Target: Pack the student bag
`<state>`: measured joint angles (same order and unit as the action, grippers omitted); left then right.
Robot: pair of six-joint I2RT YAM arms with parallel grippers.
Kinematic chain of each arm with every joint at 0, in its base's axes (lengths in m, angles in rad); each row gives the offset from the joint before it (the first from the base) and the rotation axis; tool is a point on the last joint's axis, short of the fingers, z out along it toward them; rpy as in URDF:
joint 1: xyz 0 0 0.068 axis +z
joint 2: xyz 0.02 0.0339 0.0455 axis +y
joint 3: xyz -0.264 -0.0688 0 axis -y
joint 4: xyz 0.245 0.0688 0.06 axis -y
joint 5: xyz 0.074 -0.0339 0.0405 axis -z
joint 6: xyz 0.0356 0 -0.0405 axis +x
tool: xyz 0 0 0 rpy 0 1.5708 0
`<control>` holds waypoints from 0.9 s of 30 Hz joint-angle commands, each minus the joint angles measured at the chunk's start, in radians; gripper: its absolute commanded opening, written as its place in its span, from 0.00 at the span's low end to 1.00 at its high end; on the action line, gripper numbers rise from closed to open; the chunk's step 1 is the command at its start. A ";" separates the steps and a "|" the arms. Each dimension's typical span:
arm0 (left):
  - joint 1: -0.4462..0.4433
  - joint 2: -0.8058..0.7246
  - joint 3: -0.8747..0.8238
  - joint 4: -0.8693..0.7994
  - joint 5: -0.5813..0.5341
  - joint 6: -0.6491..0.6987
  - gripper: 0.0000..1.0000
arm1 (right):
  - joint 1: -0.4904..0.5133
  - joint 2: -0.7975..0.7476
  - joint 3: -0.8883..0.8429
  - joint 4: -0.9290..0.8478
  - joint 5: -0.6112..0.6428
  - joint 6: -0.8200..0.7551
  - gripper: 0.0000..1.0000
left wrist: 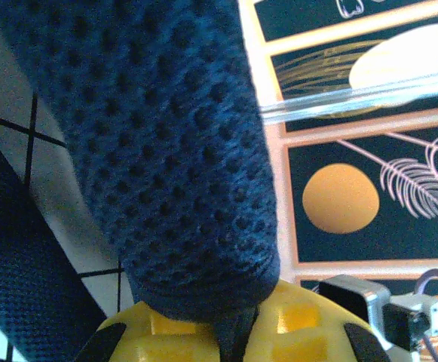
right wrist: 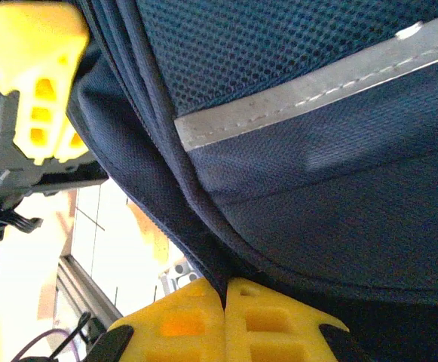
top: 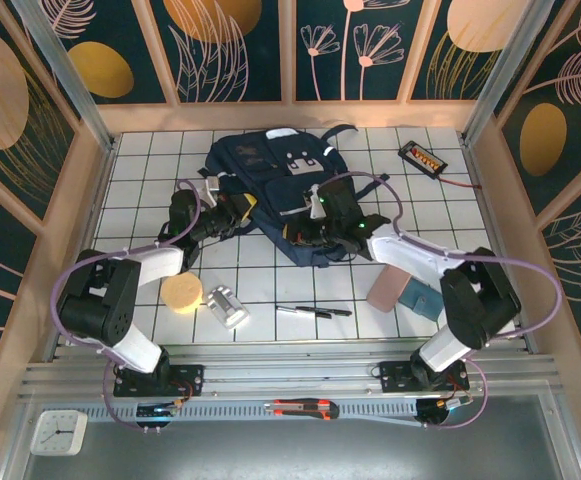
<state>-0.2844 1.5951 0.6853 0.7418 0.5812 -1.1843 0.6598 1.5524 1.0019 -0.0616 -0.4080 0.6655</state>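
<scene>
Barely started, I judge: left fingers (left wrist: 294, 339) and right fingers (right wrist: 271, 324) each pinch fabric of the student bag (top: 260, 160), with the pen (top: 315, 311) in front of them unpacked.

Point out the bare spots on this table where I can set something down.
Bare tiles lie at the far left of the table, between the wall and the backpack, and on the right between backpack and wall, nearer than the black gadget. Crowded: the near row with yellow disc, can, pen, pink block.

Near edge of student bag (top: 260, 160) out of sight beneath left tool (top: 240, 207) and right tool (top: 298, 232)
</scene>
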 commanded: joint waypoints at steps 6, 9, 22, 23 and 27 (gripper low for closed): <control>0.062 -0.071 -0.019 0.094 -0.049 0.043 0.00 | -0.155 -0.082 -0.180 0.123 -0.052 0.126 0.00; 0.062 -0.071 -0.034 0.118 -0.049 0.027 0.00 | -0.168 -0.074 -0.186 0.172 -0.110 0.122 0.00; 0.062 -0.068 -0.056 0.181 -0.046 -0.020 0.00 | -0.126 0.038 -0.120 0.203 -0.328 0.083 0.64; 0.063 -0.069 -0.055 0.181 -0.044 -0.020 0.00 | -0.118 0.059 -0.109 0.197 -0.344 0.074 0.67; 0.062 -0.066 -0.052 0.186 -0.029 -0.021 0.00 | -0.100 0.138 -0.057 0.171 -0.384 0.035 0.72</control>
<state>-0.2241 1.5745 0.6147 0.7532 0.5404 -1.2015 0.5369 1.6482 0.9024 0.1089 -0.7021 0.7345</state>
